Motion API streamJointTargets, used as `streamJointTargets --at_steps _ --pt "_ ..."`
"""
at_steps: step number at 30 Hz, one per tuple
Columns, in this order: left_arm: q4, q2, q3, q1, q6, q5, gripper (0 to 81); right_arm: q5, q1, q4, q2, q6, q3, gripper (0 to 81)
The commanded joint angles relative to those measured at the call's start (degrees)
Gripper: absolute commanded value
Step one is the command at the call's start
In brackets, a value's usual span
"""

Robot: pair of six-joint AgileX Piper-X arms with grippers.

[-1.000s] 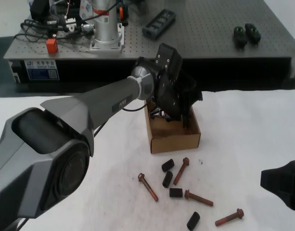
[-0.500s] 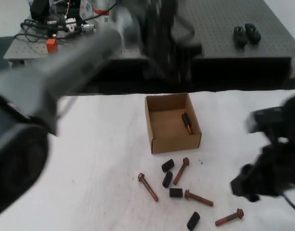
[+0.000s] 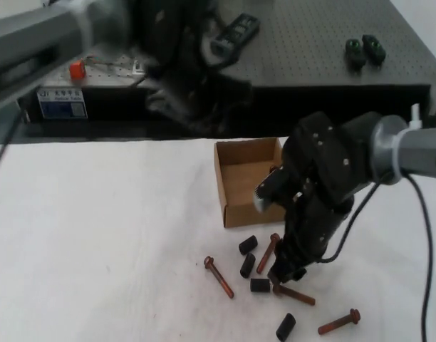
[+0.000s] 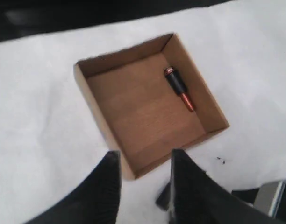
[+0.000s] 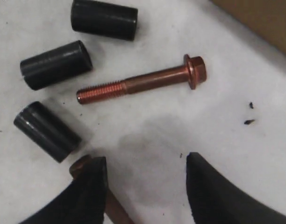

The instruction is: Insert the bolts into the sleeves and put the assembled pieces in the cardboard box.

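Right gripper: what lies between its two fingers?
In the right wrist view, white cloth and part of a bolt's shaft lie between the right gripper's open fingers. One bolt lies beyond the fingertips; another bolt's end peeks out beside one finger.

You have bright, even light; a soft shadow pools just ahead of the right pincer point(image 5: 145, 161); the left arm point(image 3: 168, 64) is smeared by blur.
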Motion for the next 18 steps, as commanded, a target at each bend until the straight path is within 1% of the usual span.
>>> streamJointTargets --at_steps 1,3,7,11,14,16,18 --pt "-5.4 -6.3 6.2 1.4 0.3 -0.5 26.3 0.9 2.1 3.3 4.1 -1.3 -2.9 35.0" --pt "-6.8 -8.6 9.3 2.3 0.3 0.1 26.3 0.6 2.5 5.4 4.1 -1.3 -2.9 35.0" --pt "-8.0 -11.4 12.8 3.6 0.3 1.0 26.3 -0.7 2.9 5.5 4.1 -1.7 -2.9 35.0" --pt "-7.7 -11.6 12.8 3.9 1.2 1.0 26.3 -2.4 3.1 6.8 4.1 -0.4 -2.9 35.0" --pt "-7.7 -11.6 12.8 3.9 2.0 1.0 26.3 -6.2 3.1 7.4 2.5 0.0 -2.9 35.0" --pt "-7.7 -11.6 12.8 3.9 2.4 1.0 26.3 -6.3 3.1 7.8 0.8 0.0 -2.9 35.0" --pt "-7.7 -11.6 12.8 3.9 2.4 1.0 26.3 -6.0 3.1 9.0 -0.9 -2.0 -2.9 35.0"
